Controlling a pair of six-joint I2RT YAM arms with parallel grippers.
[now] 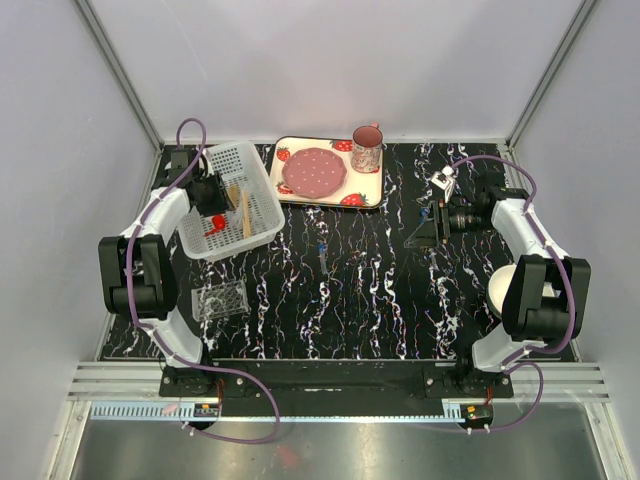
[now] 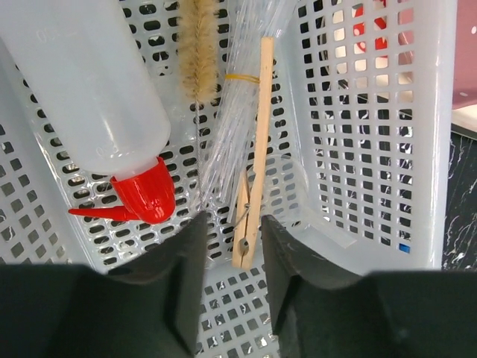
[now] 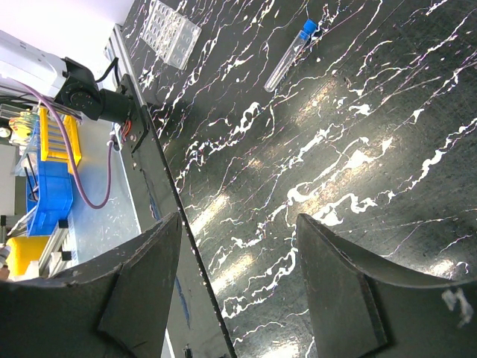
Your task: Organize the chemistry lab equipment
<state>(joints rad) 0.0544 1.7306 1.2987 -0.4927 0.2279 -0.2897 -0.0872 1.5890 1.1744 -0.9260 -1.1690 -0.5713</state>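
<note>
While the left end effector hangs low inside the white plastic basket with holes, its two black fingers stand a little way apart. The gap is narrow and they squeeze nothing. The end of the tan wooden clip stick lies right between them on the basket floor. Just beside the stick is a bunch of thin clear tubes with a yellow band. Then comes a fuzzy tan brush, and then the small white bottle with a red cap, lying on its side. I think the step in hand is dropping the stick into the basket, and it looks done.

The right end effector is wide open and holds nothing. It hovers over the black surface with white streaks. Further off on that surface lies a thin clear tube with a blue tip, all alone. The clear plastic grid rack sits well apart from it, near the left arm's base.

Next, I think the left arm needs to lift up out of the basket without bumping the stick. Then one arm should reach the blue-tipped tube. It may roll, so the fingers should close across its middle.
</note>
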